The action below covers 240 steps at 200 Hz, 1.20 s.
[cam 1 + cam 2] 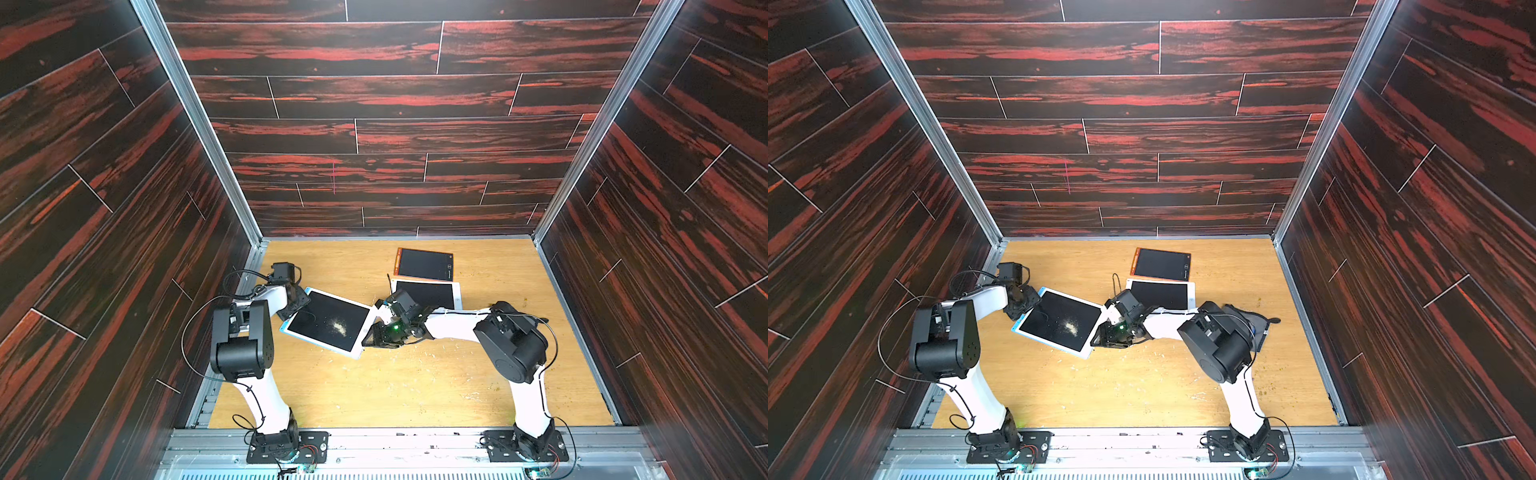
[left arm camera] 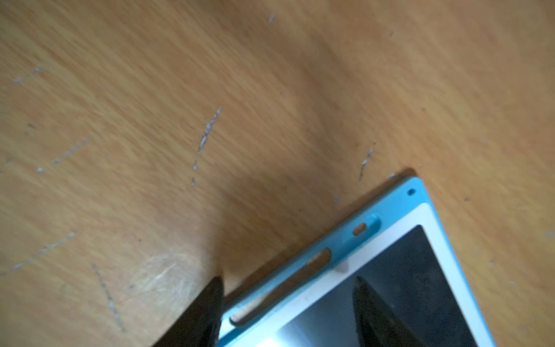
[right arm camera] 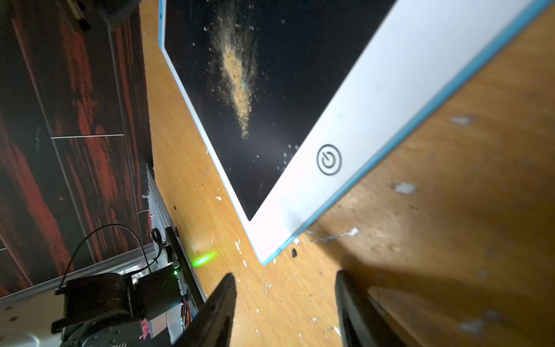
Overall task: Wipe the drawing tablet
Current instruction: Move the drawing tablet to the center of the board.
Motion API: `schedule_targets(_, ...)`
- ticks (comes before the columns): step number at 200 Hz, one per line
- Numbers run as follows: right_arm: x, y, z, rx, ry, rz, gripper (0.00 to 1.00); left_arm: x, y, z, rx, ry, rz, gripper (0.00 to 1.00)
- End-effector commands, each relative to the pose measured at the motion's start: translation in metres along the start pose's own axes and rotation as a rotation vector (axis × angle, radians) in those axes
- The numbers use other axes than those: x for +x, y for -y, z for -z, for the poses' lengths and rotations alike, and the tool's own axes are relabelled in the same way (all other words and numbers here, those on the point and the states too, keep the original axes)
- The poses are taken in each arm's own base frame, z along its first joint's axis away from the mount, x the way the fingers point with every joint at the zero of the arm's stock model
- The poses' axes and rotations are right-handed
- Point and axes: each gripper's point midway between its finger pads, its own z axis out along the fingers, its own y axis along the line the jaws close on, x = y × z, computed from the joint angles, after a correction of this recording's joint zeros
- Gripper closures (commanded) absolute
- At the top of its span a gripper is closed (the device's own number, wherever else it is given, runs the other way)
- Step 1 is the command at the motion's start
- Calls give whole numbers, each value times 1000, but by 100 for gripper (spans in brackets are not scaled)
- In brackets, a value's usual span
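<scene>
The drawing tablet (image 1: 328, 322) (image 1: 1059, 324) lies askew on the wooden table, blue-rimmed with a white bezel and a black screen. A streak of pale powder (image 1: 340, 328) (image 3: 237, 75) sits on the screen. My left gripper (image 1: 298, 304) (image 2: 288, 279) is open at the tablet's far left corner. One of its fingers is over the bare table and the other over the screen (image 2: 420, 270), so the blue edge lies between them. My right gripper (image 1: 370, 338) (image 3: 284, 273) is open above the table, just off the tablet's near right corner, with nothing between its fingers.
An orange-rimmed tablet (image 1: 424, 265) lies at the back. A white-rimmed one (image 1: 430, 293) lies just in front of it, by the right arm. A dark cloth-like thing (image 1: 1260, 326) shows behind the right arm. White crumbs litter the table (image 1: 415, 386). Dark panelled walls enclose three sides.
</scene>
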Motion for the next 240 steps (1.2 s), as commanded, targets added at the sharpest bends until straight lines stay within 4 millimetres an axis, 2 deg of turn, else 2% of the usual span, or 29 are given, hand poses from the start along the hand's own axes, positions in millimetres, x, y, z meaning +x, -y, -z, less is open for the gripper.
schedule_targets(1, 11, 33, 16, 69, 18, -92, 44, 59, 7, -8, 69, -159, 20, 31)
schedule_targets(31, 10, 59, 44, 117, 78, -129, 43, 77, 16, -1, 119, -169, 4, 31)
schedule_targets(60, 15, 68, 43, 105, 65, -139, 43, 93, 26, 6, 172, -174, 3, 32)
schedule_targets(86, 17, 60, 35, 35, 50, -153, 43, 102, 32, 16, 208, -158, -5, 31)
schedule_targets(117, 23, 50, 24, -11, 15, -155, 44, 112, 26, 17, 212, -164, -9, 31)
schedule_targets(173, 51, 25, 5, -36, -41, -141, 43, 133, 17, 16, 247, -190, 10, 31)
schedule_targets(213, 72, 14, 6, -39, -46, -145, 44, 150, 18, 30, 297, -214, -4, 31)
schedule_targets(240, 83, 20, 19, -17, -21, -160, 43, 167, 23, 37, 337, -242, -18, 31)
